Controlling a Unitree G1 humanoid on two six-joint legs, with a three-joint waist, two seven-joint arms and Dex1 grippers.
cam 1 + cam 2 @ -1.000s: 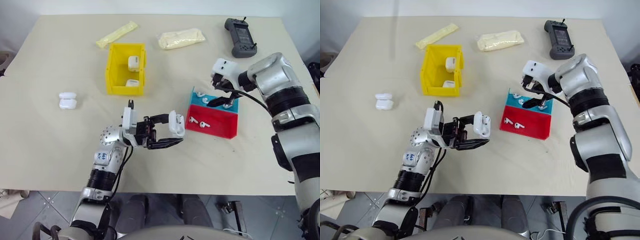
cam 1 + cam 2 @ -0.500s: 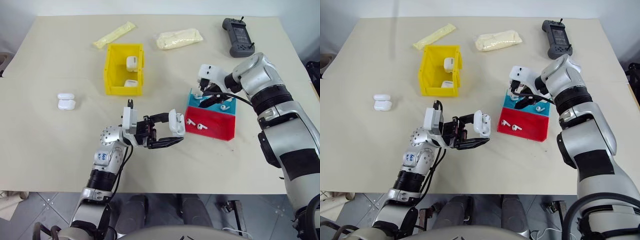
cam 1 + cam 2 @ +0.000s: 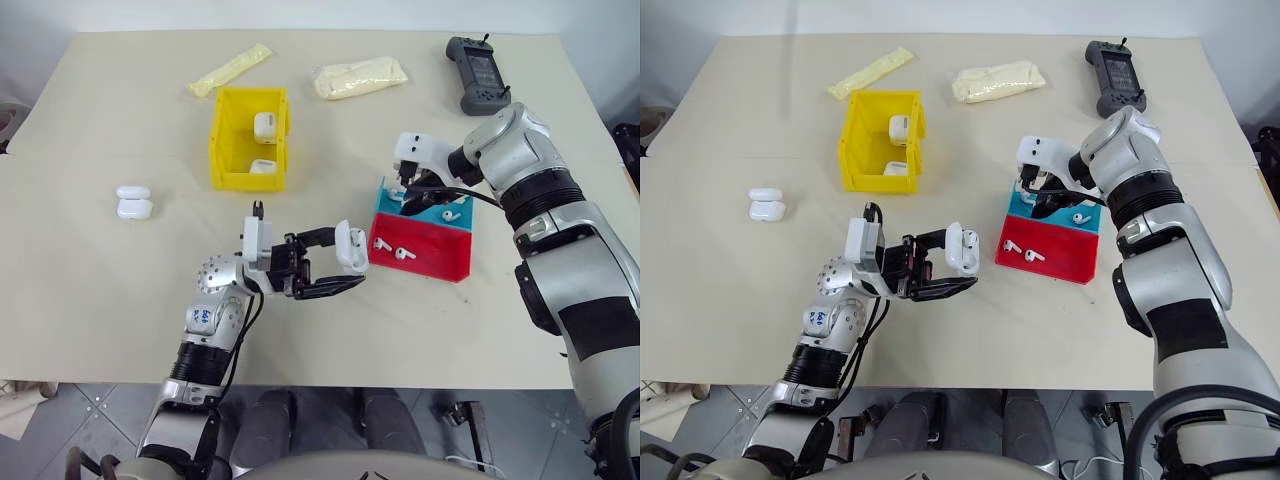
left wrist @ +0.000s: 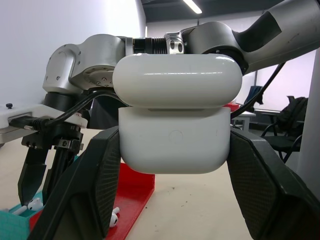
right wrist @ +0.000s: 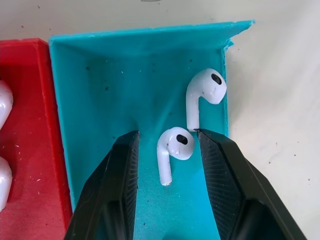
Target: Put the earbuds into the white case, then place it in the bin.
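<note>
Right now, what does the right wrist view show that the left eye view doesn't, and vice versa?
Right wrist view: a close-up of the right gripper, its jaws apart on either side of one earbud in the teal compartment, with a second earbud just beyond.
Left eye view: the left gripper shut on a white case, the yellow bin with two cases inside, one spare case and a handheld controller.
Both: the red-and-teal tray and the earbuds in it.
</note>
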